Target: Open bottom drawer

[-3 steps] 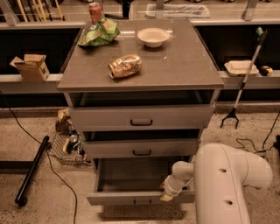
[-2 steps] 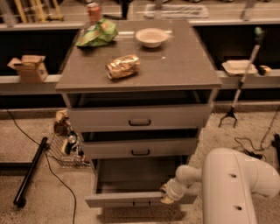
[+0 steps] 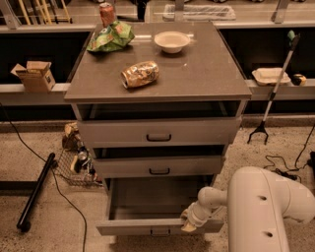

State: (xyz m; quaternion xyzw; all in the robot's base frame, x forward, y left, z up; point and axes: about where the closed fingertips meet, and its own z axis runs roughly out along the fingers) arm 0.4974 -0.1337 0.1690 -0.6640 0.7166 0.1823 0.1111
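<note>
The bottom drawer (image 3: 157, 226) of the grey cabinet is pulled well out, its empty inside showing. Its small dark bar handle (image 3: 160, 231) sits at the middle of the front panel. My gripper (image 3: 189, 222) is at the top edge of the drawer front, right of the handle, reaching in from my white arm (image 3: 261, 211) at the lower right. The middle drawer (image 3: 158, 166) and the top drawer (image 3: 158, 132) above are each out a little.
On the cabinet top (image 3: 206, 74) lie a wrapped snack (image 3: 141, 74), a white bowl (image 3: 172, 41), a green chip bag (image 3: 111, 36) and a can (image 3: 106, 13). A wire basket (image 3: 74, 165) and black pole (image 3: 35, 192) are on the floor at left. A grabber tool (image 3: 273, 88) leans at right.
The camera view has stayed the same. The bottom drawer has come a little further out, with my gripper staying at its front edge.
</note>
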